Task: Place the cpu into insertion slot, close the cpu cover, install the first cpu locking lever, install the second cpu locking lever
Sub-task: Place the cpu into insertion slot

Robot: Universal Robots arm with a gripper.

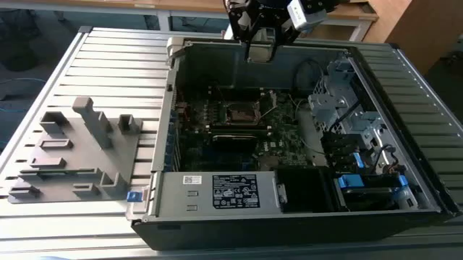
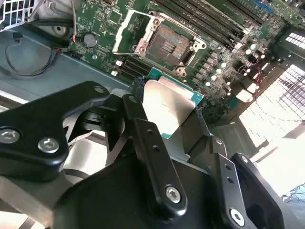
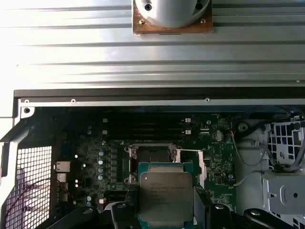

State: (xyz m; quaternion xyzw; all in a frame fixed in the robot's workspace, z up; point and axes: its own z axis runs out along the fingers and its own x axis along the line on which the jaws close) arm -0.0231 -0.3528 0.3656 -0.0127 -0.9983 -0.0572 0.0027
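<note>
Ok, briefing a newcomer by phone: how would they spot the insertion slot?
Inside the open computer case lies the green motherboard. Near its middle sits the insertion slot, a small square socket. Its dark brownish centre and silver rim distinguish it from the longer black module beside it.

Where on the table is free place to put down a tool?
Bare table lies between the grey fixture and the far edge, at the exterior view's left of the computer case. Inside the case is crowded; the gripper holds the cpu over it.

Pincer [image 3: 166,213] grips cpu [image 3: 166,193], seemingly high above open insertion slot [image 3: 150,154].
</note>
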